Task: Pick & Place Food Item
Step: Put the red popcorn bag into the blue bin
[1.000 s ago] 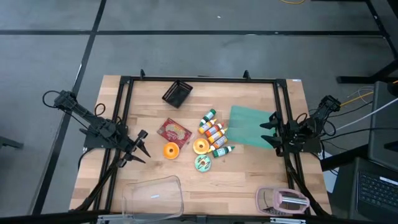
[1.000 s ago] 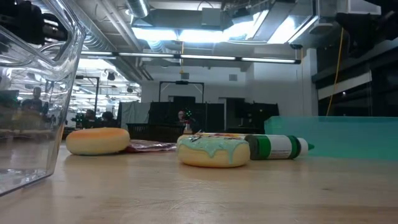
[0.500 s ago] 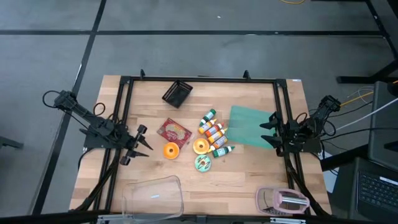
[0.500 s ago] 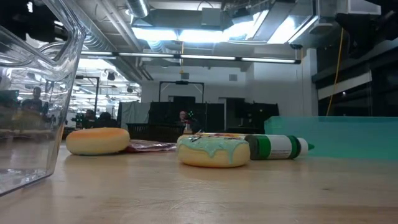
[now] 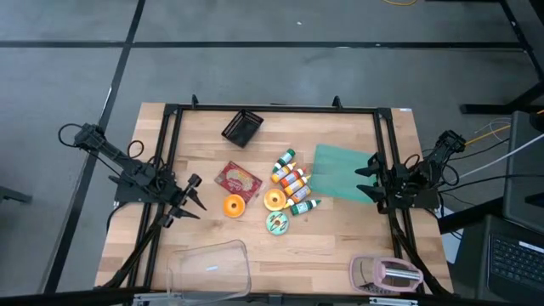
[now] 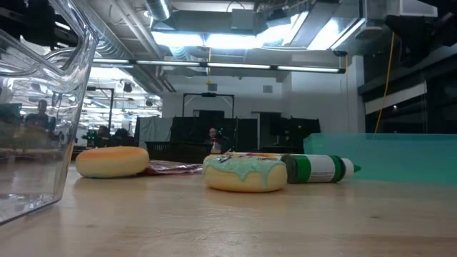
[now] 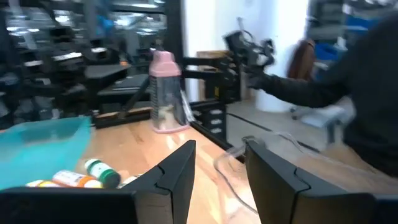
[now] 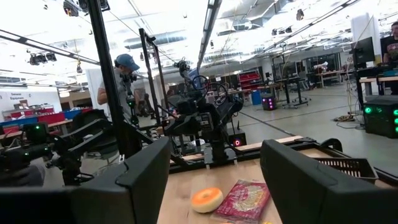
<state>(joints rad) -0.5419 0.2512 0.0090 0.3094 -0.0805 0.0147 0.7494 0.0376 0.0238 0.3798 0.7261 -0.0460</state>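
Observation:
Food items lie mid-table: a red packet (image 5: 238,179), an orange donut (image 5: 234,206), a yellow donut (image 5: 274,200), a green-frosted donut (image 5: 277,223) and several small bottles (image 5: 293,183). The low view shows the green-frosted donut (image 6: 245,173) flat on the wood beside a lying bottle (image 6: 318,168). My left gripper (image 5: 187,199) hovers open at the table's left, just left of the orange donut, nothing between its fingers (image 7: 174,180). My right gripper (image 5: 367,177) waits open at the right, over the teal sheet (image 5: 340,172), facing the orange donut (image 8: 206,199) and red packet (image 8: 245,199).
A black basket (image 5: 242,127) stands at the far side. A clear tub (image 5: 208,268) and a pink-lidded container (image 5: 387,274) sit at the near edge. A black frame (image 5: 272,108) rings the table. A person (image 8: 121,81) stands beyond the table; a dark sleeve (image 7: 348,93) shows nearby.
My left gripper has rolled a little about its wrist while staying in place. The food items and my right gripper have not moved.

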